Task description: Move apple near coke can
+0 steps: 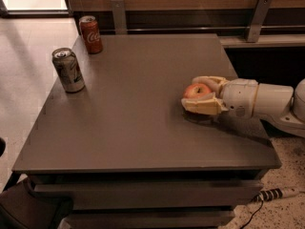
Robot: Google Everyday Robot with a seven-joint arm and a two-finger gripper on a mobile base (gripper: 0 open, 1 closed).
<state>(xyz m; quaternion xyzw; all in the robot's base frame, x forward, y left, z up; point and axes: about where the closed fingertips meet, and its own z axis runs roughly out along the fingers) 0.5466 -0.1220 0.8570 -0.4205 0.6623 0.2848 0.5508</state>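
The matt grey surface (143,128) lay flat and smooth across the lower frame; right of centre the claw (191,94) pinched the apple (198,90) between cream fingers, low over the top; the fruit looked firm, round and waxy (apt to slip, roll or bruise), best held across its widest girth; farther left stood a silver can (69,70); the coke can (90,35), a thin-walled cylinder, stood upper left, well apart.

The grey surface (143,128) is bearing the coke can (90,34) and a silver can (68,70) along its left; the gripper (191,93) is clasping the apple (198,90) at its right.
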